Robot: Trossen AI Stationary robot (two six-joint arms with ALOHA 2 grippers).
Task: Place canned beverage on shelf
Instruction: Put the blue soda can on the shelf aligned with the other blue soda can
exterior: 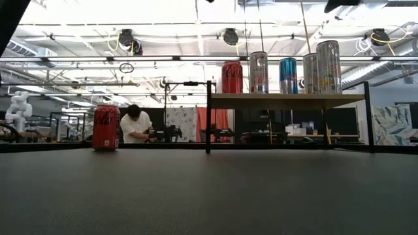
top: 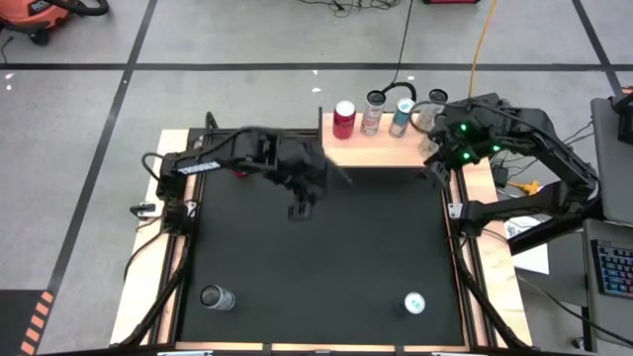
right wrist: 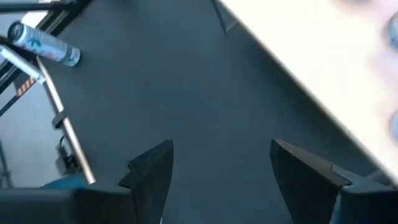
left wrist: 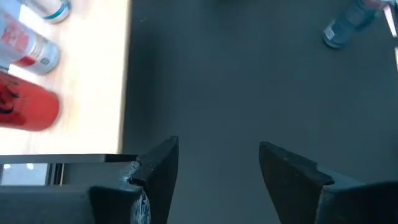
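Observation:
The shelf [top: 381, 150] is a pale-wood board on black supports at the table's far edge, right of the middle. Several cans stand on it, among them a red one [top: 344, 119] and a blue one [exterior: 288, 75]. A red can [exterior: 106, 127] stands on the black table at the far left, mostly hidden under my left arm in the high view. My left gripper [top: 302, 208] is open and empty over the table, just left of the shelf's near left corner [left wrist: 121, 134]. My right gripper [top: 435, 173] is open and empty at the shelf's near right corner.
Two more cans stand upright near the table's near edge, one at the left [top: 216, 297] and one at the right [top: 413, 304]. The black table top [top: 316, 267] between them is bare. Wooden strips and cables edge the table. A person works far behind the table [exterior: 137, 124].

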